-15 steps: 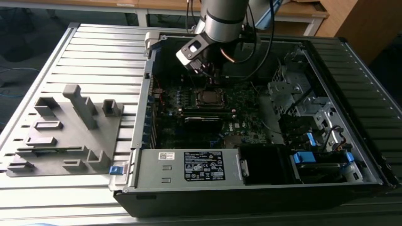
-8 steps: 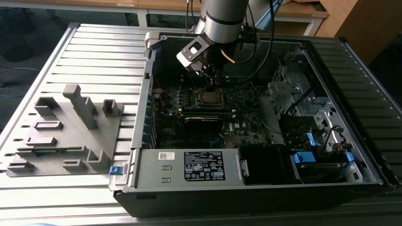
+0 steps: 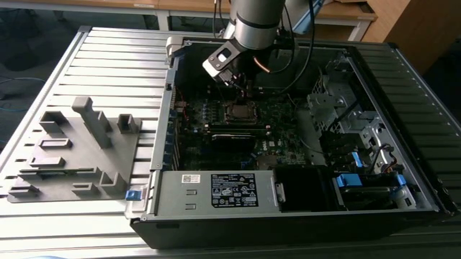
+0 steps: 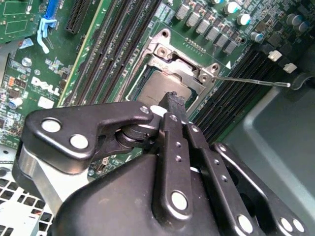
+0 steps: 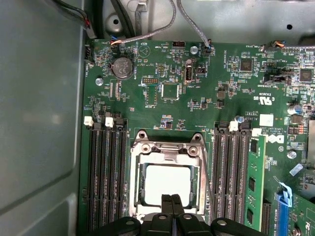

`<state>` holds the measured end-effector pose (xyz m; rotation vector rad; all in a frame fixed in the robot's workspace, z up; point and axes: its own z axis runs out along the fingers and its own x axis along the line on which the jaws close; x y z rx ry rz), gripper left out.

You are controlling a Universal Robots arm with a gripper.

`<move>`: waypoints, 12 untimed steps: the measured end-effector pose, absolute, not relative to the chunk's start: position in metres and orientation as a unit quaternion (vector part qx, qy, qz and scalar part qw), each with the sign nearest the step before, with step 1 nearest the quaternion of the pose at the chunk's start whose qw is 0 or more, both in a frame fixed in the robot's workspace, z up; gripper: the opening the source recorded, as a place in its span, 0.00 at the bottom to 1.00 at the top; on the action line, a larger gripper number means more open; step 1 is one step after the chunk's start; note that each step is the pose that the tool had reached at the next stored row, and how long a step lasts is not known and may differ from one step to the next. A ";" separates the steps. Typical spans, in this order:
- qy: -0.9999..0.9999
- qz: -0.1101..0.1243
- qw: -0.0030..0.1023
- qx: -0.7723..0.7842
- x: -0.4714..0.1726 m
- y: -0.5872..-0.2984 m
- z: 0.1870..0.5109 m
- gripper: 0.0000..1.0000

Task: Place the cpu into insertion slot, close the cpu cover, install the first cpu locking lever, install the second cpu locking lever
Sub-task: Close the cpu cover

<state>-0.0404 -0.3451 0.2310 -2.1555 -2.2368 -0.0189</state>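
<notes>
The cpu point(image 5: 165, 181) lies flat in the socket, its dull silver top showing through the square opening of the cpu cover point(image 5: 167, 149), which lies down around it. In the second wrist view the cpu point(image 4: 158, 89) and the cpu cover point(image 4: 178, 63) sit just beyond my fingertips. My gripper point(image 5: 172, 198) is shut with nothing between its fingers, its tips over the cover's near edge and the cpu's rim. A thin wire locking lever point(image 4: 251, 81) sticks out sideways from the socket corner. In the exterior view the gripper point(image 3: 241, 90) hangs just above the socket point(image 3: 240, 111).
Black memory slots point(image 5: 106, 177) flank the socket on both sides, with one green memory stick point(image 5: 253, 187) fitted. The power supply box point(image 3: 234, 190) and case walls point(image 3: 169, 108) ring the board. A grey fixture point(image 3: 72, 151) lies on the table at the exterior view's left.
</notes>
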 end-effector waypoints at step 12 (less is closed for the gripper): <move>-0.788 -0.004 0.018 -0.615 -0.040 -0.345 0.230 0.11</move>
